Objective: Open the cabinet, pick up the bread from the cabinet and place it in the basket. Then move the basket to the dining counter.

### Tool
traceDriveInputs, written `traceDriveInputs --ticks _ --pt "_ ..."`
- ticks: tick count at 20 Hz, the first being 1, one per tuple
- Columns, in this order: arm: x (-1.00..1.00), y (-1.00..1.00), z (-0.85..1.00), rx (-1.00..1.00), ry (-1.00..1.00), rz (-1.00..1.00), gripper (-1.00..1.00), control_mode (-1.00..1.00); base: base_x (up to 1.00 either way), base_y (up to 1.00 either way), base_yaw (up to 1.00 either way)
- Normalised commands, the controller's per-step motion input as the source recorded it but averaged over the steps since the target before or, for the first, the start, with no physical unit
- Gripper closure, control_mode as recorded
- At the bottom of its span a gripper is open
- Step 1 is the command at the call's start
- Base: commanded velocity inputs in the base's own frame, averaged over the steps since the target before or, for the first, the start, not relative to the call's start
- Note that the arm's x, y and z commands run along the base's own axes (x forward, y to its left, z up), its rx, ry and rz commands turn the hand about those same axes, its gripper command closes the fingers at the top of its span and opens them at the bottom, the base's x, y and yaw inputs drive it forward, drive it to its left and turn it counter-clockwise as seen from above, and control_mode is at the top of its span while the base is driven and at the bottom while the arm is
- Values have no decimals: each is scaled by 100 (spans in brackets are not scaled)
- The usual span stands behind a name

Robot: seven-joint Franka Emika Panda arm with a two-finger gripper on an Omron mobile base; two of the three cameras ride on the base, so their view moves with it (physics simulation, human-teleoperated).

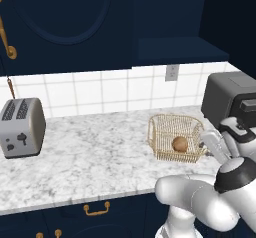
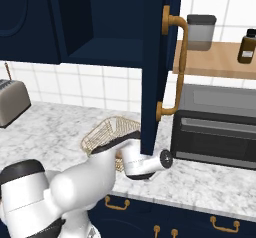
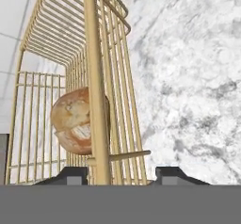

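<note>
White-grey marble counter (image 1: 90, 157) runs along wall, navy drawers (image 1: 95, 212) with brass pulls below; white square-tile backsplash (image 1: 100, 89) behind, grey outlet (image 1: 171, 72) set in tile; silver two-slot toaster (image 1: 21, 127) at left end of counter; black oven (image 2: 215, 127) at right end; wooden shelf (image 2: 220, 62) above oven, carrying grey lidded canister (image 2: 200, 31) and brown bottle (image 2: 247, 46); light even, soft

Everything I see is rendered, evenly lit, sharp to the edges, with no glare or blur. The white-grey veined marble worktop (image 1: 90, 152) reads bright; the tall dark navy wall cabinet (image 2: 100, 22) above is dimmer, its detail still visible.
</note>
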Motion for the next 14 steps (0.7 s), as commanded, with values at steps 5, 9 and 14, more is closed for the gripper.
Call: traceDriveInputs --ticks 5,9,14 --pt "-1 60 -10 -5 -1 1 100 -100 0 0 0" --pt "-16 38 8 -2 -3 0 100 -100 0 0 0" --pt "-16 55 28 -1 -11 -11 100 -100 0 0 0"
